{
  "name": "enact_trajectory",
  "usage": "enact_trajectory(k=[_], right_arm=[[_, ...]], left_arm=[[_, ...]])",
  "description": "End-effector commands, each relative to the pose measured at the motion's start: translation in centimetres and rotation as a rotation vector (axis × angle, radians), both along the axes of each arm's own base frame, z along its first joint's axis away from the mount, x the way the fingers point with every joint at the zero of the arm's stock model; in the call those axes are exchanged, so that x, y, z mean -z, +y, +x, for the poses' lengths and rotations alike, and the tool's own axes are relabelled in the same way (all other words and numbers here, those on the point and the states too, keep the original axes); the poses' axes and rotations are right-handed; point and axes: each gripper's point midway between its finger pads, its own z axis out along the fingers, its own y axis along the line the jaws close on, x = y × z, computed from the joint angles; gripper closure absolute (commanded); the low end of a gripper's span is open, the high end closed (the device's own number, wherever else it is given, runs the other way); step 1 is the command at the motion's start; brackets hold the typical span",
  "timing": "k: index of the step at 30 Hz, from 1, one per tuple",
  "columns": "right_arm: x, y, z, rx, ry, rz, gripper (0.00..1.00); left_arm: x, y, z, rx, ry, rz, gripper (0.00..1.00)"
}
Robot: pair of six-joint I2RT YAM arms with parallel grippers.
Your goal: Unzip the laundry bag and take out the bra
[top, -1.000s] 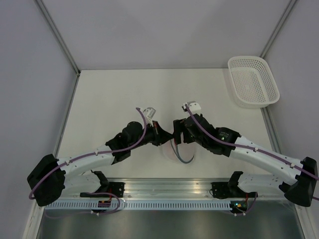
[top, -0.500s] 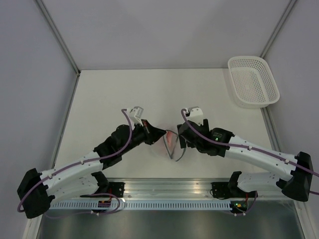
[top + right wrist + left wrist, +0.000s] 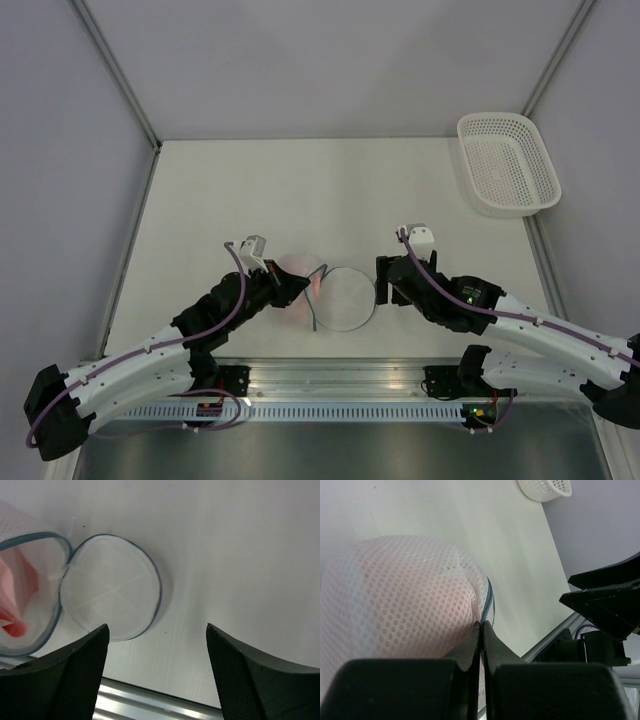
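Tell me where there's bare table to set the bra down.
The widest bare stretch of table runs from the back wall down to the laundry bag, and from the left wall across to the basket. There is room between the basket and the right gripper. The near centre is crowded: the bag, its open lid, the left gripper.
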Motion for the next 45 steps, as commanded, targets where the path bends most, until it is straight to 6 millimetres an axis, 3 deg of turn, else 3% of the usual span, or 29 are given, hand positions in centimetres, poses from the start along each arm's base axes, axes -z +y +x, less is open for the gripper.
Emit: enact_trajectory(k=[1, 6, 11, 16, 22, 27, 37, 43, 45], right_arm=[[-1.0, 6.5, -0.7, -0.213, -0.016, 0.259, 0.18], [0.3, 12.1, -1.9, -0.371, -0.002, 0.503, 0.18], [0.8, 14.9, -1.8, -0.434, -0.038, 0.652, 0.18], [-0.2, 17.2, -2.5, -0.521, -0.055, 0.766, 0.19], [-0.8, 18.9, -2.1, -0.546, -0.071, 0.804, 0.2], [0.5, 20.6, -1.3, -0.532, -0.05, 0.768, 0.22], [0.6, 23.6, -1.6, -0.567, -0.057, 0.783, 0.26], [1.1, 23.3, -0.9, -0.519, -0.083, 0.74, 0.29], [1.3, 22.5, 0.2, -0.447, -0.103, 0.711, 0.36]], left_arm=[[0.2, 0.5, -0.4, -0.025, 0.033, -0.045, 0.98], [0.1, 1.3, -1.0, -0.039, 0.038, -0.084, 0.98], [-0.9, 2.0, -1.4, -0.048, 0.019, -0.125, 0.98], [-1.4, 2.3, -1.6, -0.048, 0.019, -0.126, 0.98], [-2.0, 2.0, -1.7, -0.034, 0.016, -0.142, 0.98], [-2.8, 1.9, -1.7, -0.031, 0.012, -0.166, 0.98], [-4.9, 1.5, -2.2, -0.003, 0.002, -0.22, 0.98], [-7.0, 1.8, -2.7, 0.013, -0.016, -0.273, 0.98], [-7.4, 1.8, -2.9, 0.015, -0.012, -0.284, 0.98]])
